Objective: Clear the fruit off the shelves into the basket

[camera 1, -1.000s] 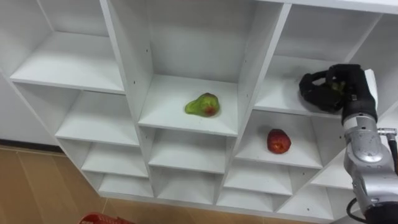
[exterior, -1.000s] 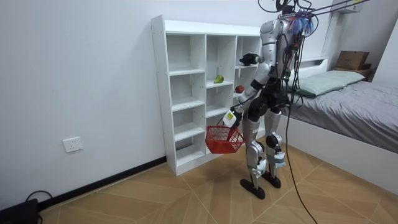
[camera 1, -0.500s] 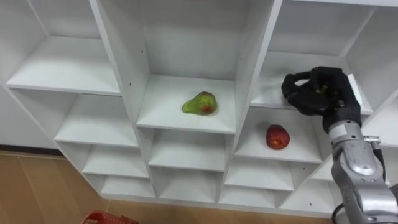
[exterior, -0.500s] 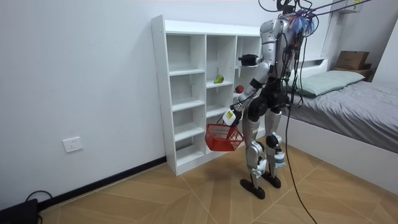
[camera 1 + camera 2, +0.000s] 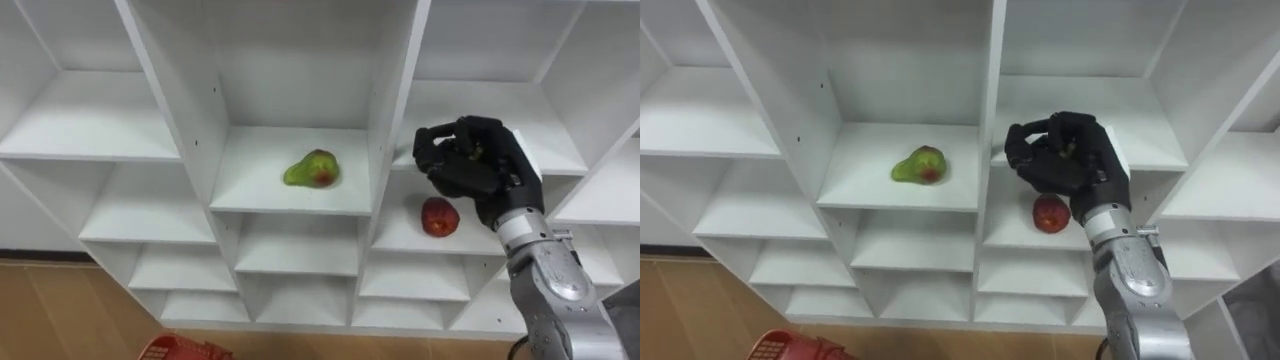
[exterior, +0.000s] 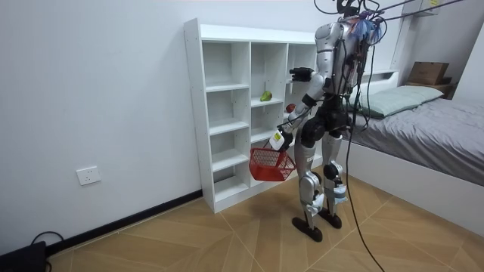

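A green pear (image 5: 311, 169) with a red blush lies in the middle compartment of the white closet (image 5: 394, 120). One column to the right and a shelf lower sits a red apple (image 5: 439, 216). My right hand (image 5: 470, 160) hangs in front of the divider just above the apple, fingers curled round a small greenish fruit that is mostly hidden. In the room view my left hand (image 6: 278, 140) holds the handle of a red basket (image 6: 266, 164) low in front of the closet; the basket's rim (image 5: 185, 349) shows at the bottom edge of the left eye view.
I stand facing the closet's right columns. Its other compartments (image 5: 90, 110) hold nothing. A bed (image 6: 423, 113) lies behind me at the room view's right, and wooden floor (image 6: 189, 234) stretches to the room view's left.
My right hand has come out of the upper right compartment, leftward and down, still curled round the greenish fruit. The basket has stayed about where it was.
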Robot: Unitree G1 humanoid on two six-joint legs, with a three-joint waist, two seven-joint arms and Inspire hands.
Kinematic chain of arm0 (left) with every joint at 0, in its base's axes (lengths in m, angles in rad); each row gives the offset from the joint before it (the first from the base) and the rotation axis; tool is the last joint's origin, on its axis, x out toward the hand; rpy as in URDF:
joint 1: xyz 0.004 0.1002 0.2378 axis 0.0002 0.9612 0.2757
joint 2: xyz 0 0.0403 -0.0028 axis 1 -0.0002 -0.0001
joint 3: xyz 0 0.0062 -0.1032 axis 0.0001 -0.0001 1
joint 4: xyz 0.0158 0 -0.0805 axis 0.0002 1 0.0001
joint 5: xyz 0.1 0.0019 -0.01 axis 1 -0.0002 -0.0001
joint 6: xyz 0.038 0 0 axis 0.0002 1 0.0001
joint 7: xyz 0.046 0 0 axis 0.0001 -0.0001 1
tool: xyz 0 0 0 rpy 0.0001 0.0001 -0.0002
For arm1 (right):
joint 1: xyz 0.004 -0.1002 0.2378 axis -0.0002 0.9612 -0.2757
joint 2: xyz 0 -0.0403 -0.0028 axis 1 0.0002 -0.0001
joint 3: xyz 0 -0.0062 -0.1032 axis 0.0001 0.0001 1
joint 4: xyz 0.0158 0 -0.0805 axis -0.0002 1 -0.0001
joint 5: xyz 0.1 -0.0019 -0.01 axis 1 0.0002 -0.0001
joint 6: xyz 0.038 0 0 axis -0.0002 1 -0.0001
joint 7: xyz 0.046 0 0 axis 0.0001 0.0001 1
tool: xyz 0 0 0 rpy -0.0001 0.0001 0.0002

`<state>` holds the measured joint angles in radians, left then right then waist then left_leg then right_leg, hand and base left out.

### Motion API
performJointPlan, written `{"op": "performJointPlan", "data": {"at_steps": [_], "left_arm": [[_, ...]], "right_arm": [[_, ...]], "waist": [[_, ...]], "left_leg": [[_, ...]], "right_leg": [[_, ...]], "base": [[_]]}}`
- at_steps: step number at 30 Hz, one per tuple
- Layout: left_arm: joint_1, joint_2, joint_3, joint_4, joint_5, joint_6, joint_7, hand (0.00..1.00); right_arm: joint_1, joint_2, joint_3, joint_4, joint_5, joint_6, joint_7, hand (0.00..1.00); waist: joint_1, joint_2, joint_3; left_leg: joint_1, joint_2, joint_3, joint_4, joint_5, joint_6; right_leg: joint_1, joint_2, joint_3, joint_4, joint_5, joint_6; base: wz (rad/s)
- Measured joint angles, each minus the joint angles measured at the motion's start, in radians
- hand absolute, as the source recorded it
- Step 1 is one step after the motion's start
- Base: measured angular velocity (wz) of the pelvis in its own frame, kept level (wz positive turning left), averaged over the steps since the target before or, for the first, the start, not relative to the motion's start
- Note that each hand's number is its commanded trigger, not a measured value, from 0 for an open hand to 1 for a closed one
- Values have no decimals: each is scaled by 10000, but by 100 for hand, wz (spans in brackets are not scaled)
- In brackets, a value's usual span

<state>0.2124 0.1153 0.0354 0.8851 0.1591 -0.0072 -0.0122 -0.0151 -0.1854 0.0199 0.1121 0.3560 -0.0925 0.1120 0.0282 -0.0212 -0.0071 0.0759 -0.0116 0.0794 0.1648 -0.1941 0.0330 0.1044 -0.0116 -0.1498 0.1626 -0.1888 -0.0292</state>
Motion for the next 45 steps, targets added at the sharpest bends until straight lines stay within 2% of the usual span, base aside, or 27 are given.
{"op": "performJointPlan", "data": {"at_steps": [5, 8, 16, 21, 27, 28, 31, 33, 40, 45], "left_arm": [[-115, -88, -98, 3, -124, -1, 31, 100], [-274, -140, -247, 3, -134, -10, 49, 100], [-387, -172, -628, -29, -491, -14, 29, 100], [-461, -220, -879, -494, -525, -8, 68, 100], [-981, -275, -1224, -692, -792, -15, 88, 100], [-1036, -267, -1263, -695, -798, -15, 88, 100], [-1179, -289, -1395, -704, -809, -15, 26, 100], [-1355, -296, -1392, -703, -812, -20, 30, 100], [-1716, -224, -1858, -717, -1135, -104, 88, 100], [-1975, -196, -2143, -602, -1153, -301, -5, 100]], "right_arm": [[188, 322, 216, -182, 160, 0, 89, 100], [328, 374, 568, -216, 319, 62, 160, 100], [380, 390, 1065, -216, 416, 220, 526, 100], [404, 389, 1238, -272, 390, 288, 541, 100], [403, 411, 1593, -268, 327, 291, 544, 100], [412, 411, 1609, -252, 328, 290, 543, 100], [470, 421, 1776, 139, 315, 290, 542, 100], [546, 520, 1880, 586, 88, 290, 530, 100], [536, 569, 2459, 1439, -546, 289, 395, 100], [475, 593, 2766, 2450, -819, 286, 311, 100]], "waist": [[-28, 4, 11], [1, 5, 11], [38, 35, 28], [40, 72, 51], [36, 64, 53], [34, 50, 76], [32, 11, 82], [24, -38, 119], [15, -19, 128], [22, -21, 137]], "left_leg": [[14, -2, 48, -23, -4, 7], [-23, -8, 60, -18, -8, 14], [-8, -6, 62, 13, -8, 14], [-121, -9, 25, 47, -7, 14], [-311, -9, 28, 100, -5, 16], [-340, -8, 27, 130, -5, 16], [-456, -13, 26, 203, -5, 16], [-611, -6, 0, 302, -5, 16], [-1144, 3, 31, 414, 19, 44], [-1397, -20, -11, 443, 59, 81]], "right_leg": [[-16, -5, 102, 61, 0, 3], [-63, -11, 110, 72, 1, 4], [-91, -8, 98, 81, 2, 4], [-198, -14, 108, 93, 4, 3], [-384, -23, 111, 123, 4, 1], [-397, -25, 111, 123, 7, -1], [-528, -33, 112, 135, 8, 0], [-594, -34, 81, 186, 8, -1], [-1151, -57, -27, 402, 29, -32], [-1359, -109, -151, 429, 36, -24]], "base": [[-6], [-1], [0], [0], [0], [0], [0], [5], [2], [6]]}}
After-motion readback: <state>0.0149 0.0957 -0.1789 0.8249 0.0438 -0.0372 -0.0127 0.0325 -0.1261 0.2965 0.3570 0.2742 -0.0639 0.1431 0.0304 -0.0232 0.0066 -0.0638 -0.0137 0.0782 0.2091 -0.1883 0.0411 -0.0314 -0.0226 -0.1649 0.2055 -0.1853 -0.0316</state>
